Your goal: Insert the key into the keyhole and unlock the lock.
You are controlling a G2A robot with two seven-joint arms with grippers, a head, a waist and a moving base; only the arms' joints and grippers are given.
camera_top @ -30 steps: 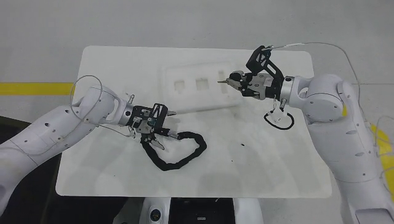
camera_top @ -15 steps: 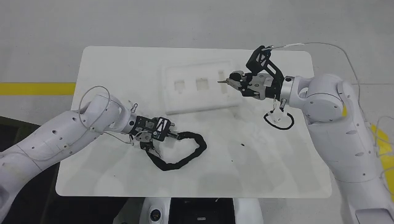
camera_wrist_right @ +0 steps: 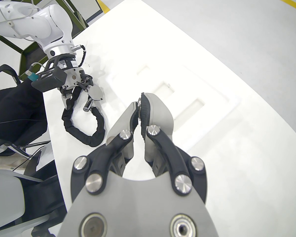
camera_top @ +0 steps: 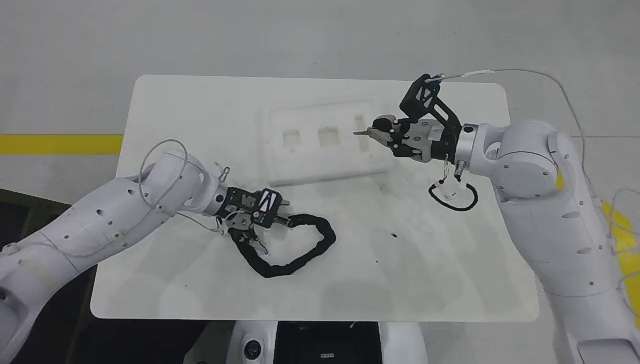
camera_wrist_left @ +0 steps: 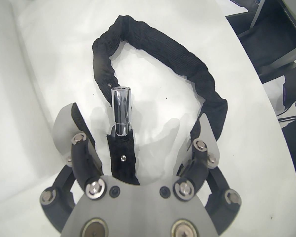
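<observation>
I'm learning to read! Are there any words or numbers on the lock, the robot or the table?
None can be read.
Sticker on the left arm's wrist: print too small to read.
Chain lock, key, table: no print that can be made out.

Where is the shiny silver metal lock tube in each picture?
Top view: the shiny silver metal lock tube sits lower left of centre.
Left wrist view: near the centre.
Right wrist view: left of centre, far off.
Shared landmark: the black cloth-covered chain loop joined to it.
</observation>
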